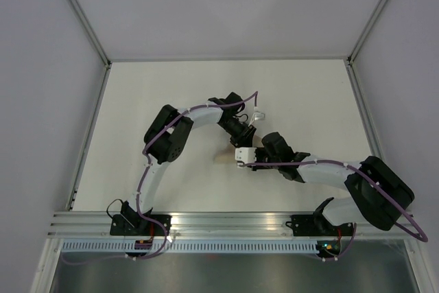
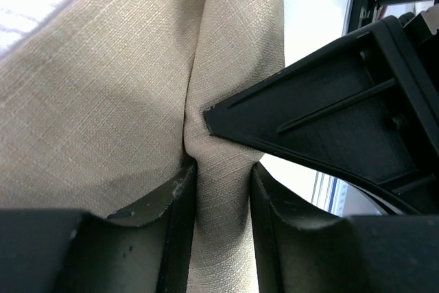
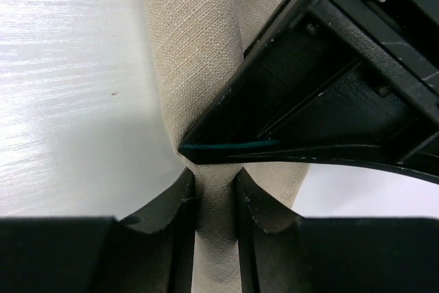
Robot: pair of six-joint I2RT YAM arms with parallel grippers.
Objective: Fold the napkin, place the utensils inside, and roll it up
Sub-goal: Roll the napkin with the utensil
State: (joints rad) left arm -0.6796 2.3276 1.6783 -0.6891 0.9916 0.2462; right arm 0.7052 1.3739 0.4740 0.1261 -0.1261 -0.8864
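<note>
L gripper [image 2: 221, 180] is opening to let go of the napkin [image 2: 103, 101]. A ridge of tan cloth is still between its 2 fingers, and the rest of the fabric fans out ahead & to the left of the tips. R gripper [image 3: 214, 190] is clamped on the napkin, with a narrow band of cloth squeezed between its 2 fingers & running straight ahead. The 2 tools meet nose to nose: in each wrist view the other's finger sits just ahead & right of its own tips, at or almost at the cloth. From above only a small tan patch shows under the meeting point; the arms hide the rest. Utensils aren't visible in any view. They may be inside the bundle, can't tell.

Risks, as I judge them:
- The fingers are so close that any inward move could knock them together.
- If the 2 tools pull apart unevenly, the cloth could slip from 1 grip or the bundle could loosen.
- If either lets go early, whatever is wrapped could slide out.

The table [image 1: 171, 94] is white & smooth, with a streaky sheen left of the R tool. Pale walls stand on 3 sides, an aluminium rail [image 1: 226, 219] runs by the bases, & purple cables [image 1: 146, 169] trail along the arms.
</note>
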